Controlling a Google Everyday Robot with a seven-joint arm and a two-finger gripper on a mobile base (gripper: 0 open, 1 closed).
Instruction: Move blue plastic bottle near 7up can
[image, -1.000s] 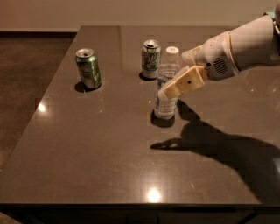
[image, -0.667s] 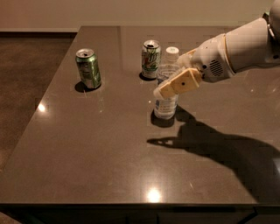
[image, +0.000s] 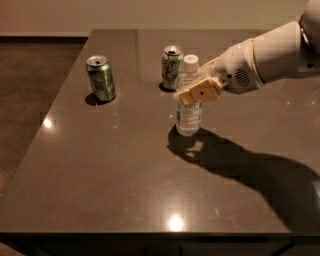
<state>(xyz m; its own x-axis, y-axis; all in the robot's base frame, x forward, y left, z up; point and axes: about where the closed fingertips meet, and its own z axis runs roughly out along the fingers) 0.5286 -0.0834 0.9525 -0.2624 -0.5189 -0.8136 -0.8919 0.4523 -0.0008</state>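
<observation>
While closing the gripper on the bottle (image: 189, 117), crept a hair to the left over the last second, toward the 7up can (image: 172, 67). Not yet snug round the upper part of the bottle, with one tan finger (image: 200, 93) across the front, just under the white cap. Looks to have straightened the bottle up a bit too: leaning to the right a second ago, pretty much upright now. Hardly budged the base though. Can't tell whether sitting on the table (image: 110, 170) or lifted a whisker off it.

So, for the task: still closing on the bottle, I'd say, not delivered yet. Parked in front of the 7up can and slightly to its right, near but with a clear gap. Probably just needs a short push back, without knocking the can over.

As for the setting: dark, glossy brown table, throwing back a couple of bright light spots. Big shadow (image: 240, 165) from the white arm (image: 270, 57) across the right side. Shiny green can (image: 101, 79) well off to the left. Dull brown floor (image: 25, 75) past the left edge, pale wall (image: 150, 15) at the back.
</observation>
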